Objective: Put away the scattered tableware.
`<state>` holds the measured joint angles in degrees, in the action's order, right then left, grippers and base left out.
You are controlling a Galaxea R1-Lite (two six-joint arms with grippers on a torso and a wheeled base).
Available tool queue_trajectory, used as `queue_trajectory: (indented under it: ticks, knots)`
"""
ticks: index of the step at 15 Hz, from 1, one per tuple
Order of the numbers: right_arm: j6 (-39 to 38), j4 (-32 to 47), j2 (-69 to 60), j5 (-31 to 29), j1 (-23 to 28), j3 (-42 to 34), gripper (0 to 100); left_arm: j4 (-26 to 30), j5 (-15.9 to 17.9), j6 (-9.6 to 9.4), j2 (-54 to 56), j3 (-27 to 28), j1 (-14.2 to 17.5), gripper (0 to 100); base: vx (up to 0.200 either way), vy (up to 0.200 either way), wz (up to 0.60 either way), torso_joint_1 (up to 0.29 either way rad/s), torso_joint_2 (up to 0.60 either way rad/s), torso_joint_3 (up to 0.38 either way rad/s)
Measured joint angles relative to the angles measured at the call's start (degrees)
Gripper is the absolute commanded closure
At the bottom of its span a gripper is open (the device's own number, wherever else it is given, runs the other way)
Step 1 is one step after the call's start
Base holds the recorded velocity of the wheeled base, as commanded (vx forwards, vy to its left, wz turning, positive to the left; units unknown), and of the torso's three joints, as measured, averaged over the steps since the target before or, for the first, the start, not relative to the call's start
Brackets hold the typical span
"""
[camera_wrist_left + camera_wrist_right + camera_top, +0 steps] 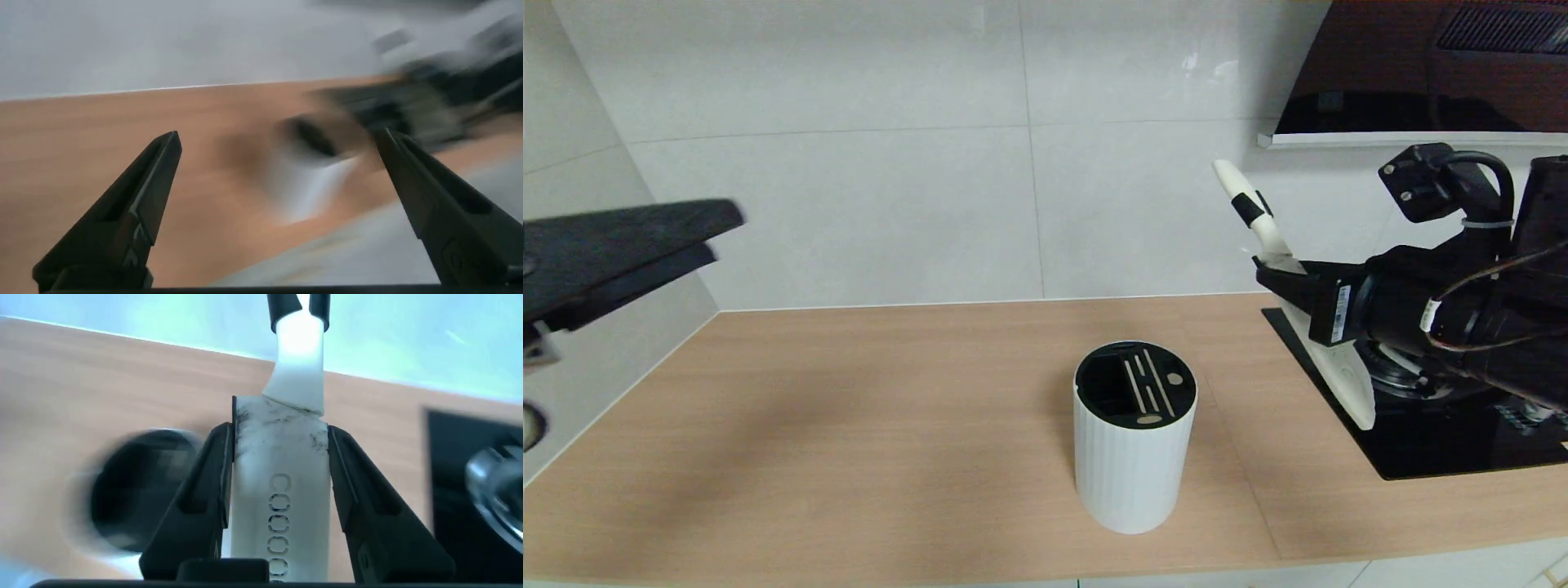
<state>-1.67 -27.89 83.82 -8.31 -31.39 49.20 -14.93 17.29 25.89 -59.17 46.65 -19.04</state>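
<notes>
My left gripper (724, 235) hangs raised at the far left with its jaws apart and nothing between them, well away from the work. At the centre of the counter (849, 425) stands the white holder (1134, 465). Its black top (1137, 388) has a wide opening, narrow slots and two small holes, and I see nothing in any of them. To the right, my right gripper (1278, 265) is clamped on the white knife (1339, 380) by its blade near the handle, which points up. The tip slants down over the cooktop (1437, 449). I judge the blade should be brought upright, lined up along a slot, then lowered slowly.
</notes>
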Motion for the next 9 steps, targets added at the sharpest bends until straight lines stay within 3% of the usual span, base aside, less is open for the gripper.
queue_trajectory:
  ticks: [3, 5, 7, 9]
  knots:
    - [-2.5, 0.7, -1.4, -1.3, -6.4, -0.4, 100, -21.8, 0.2, 7.94, -13.3, -3.0, -6.9, 0, 0.0, 0.0, 0.0, 0.0, 0.0, 0.0]
    - [-3.5, 0.7, -1.3, -1.3, -10.6, -1.2, 100, -34.9, 0.2, 14.51, -21.5, -5.9, -10.7, 0, 0.0, 0.0, 0.0, 0.0, 0.0, 0.0]
    - [-3.9, 0.7, -0.4, -2.1, -14.0, -2.0, 100, -41.1, 0.1, 17.08, -27.8, -7.9, -13.3, 0, 0.0, 0.0, 0.0, 0.0, 0.0, 0.0]
    - [-5.2, 0.4, 1.1, -3.0, -16.5, -2.2, 100, -44.8, -0.2, 17.68, -32.0, -9.2, -15.3, 0, 0.0, 0.0, 0.0, 0.0, 0.0, 0.0]
